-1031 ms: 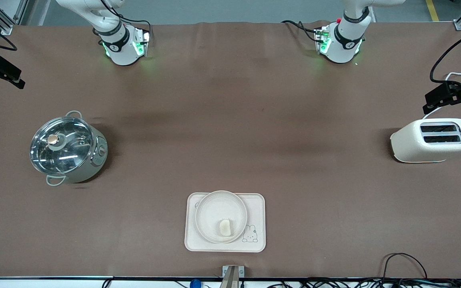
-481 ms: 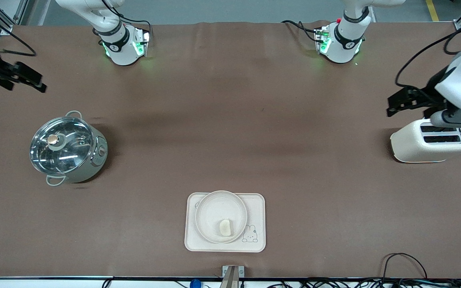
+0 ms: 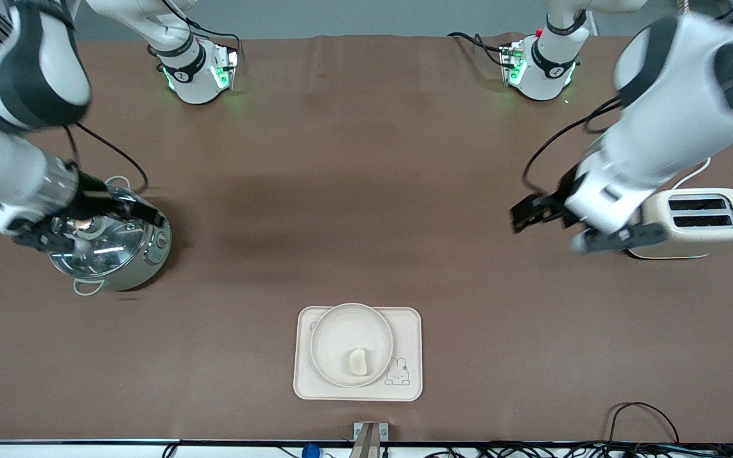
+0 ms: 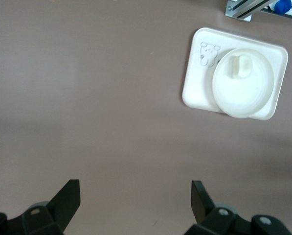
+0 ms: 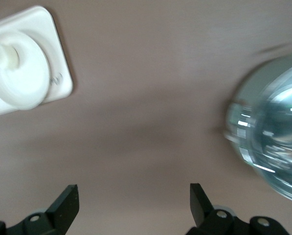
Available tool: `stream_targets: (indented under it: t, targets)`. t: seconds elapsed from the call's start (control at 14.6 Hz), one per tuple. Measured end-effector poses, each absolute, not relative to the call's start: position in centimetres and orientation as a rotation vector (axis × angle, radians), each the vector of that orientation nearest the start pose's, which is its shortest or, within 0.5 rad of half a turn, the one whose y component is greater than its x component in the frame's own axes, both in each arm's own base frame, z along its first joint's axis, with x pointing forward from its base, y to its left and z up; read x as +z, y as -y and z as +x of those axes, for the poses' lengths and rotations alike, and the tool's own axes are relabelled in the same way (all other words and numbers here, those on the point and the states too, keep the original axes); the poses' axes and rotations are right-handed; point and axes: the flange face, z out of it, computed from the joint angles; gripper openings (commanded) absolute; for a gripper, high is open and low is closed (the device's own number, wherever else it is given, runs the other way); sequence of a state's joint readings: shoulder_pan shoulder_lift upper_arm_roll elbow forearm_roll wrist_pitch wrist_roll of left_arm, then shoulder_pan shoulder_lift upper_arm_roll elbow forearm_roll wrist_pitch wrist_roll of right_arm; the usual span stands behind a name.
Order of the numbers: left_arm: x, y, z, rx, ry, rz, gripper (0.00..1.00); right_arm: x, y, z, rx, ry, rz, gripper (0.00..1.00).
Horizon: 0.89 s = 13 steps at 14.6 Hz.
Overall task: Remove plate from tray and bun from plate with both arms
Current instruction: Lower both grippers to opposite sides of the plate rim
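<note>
**Bun in plate on tray, both grippers empty and spread**

The bun is lying in the plate, in the part of the plate nearest the front camera and touching or almost touching the rim there. It is oblong, and its long axis is running roughly nearer-to-farther from the front camera, only slightly tilted. In the left wrist view the bun is showing the same way: lengthwise across the plate, off-centre toward one rim.

The plate is sitting flat on the tray, toward the right arm's end of it and covering most of that half. The rabbit drawing is showing on the bare tray just beside the plate rim. The tray is lying near the table edge closest to the front camera, about midway between the two ends.

The left gripper is hanging over bare table just beside the toaster, fingers wide apart, holding nothing. The right gripper is hanging over bare table beside the lidded pot, fingers also wide apart, holding nothing. Both are well apart from the tray.

The toaster is standing at the left arm's end of the table, the pot at the right arm's end.
</note>
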State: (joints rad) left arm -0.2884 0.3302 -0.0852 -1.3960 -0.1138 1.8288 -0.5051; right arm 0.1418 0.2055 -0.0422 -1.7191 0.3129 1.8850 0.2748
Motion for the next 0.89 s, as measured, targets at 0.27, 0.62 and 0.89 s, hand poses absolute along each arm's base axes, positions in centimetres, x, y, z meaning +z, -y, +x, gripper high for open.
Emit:
stream_targets:
  t: [0.27,0.62,0.89]
  targets:
    - [38.8,28.0,67.1,-0.099,0.400,-3.293,1.00,35.7,-13.8,66.5,0.070,-0.562,-2.661,1.00]
    - [31.6,30.1,68.0,-0.218,0.377,-3.176,1.00,26.1,-22.3,71.4,-0.077,-0.612,-2.637,1.00]
    - [32.7,34.9,66.0,-0.258,0.393,-3.181,1.00,21.4,-30.0,73.2,-0.196,-0.663,-2.572,0.99]
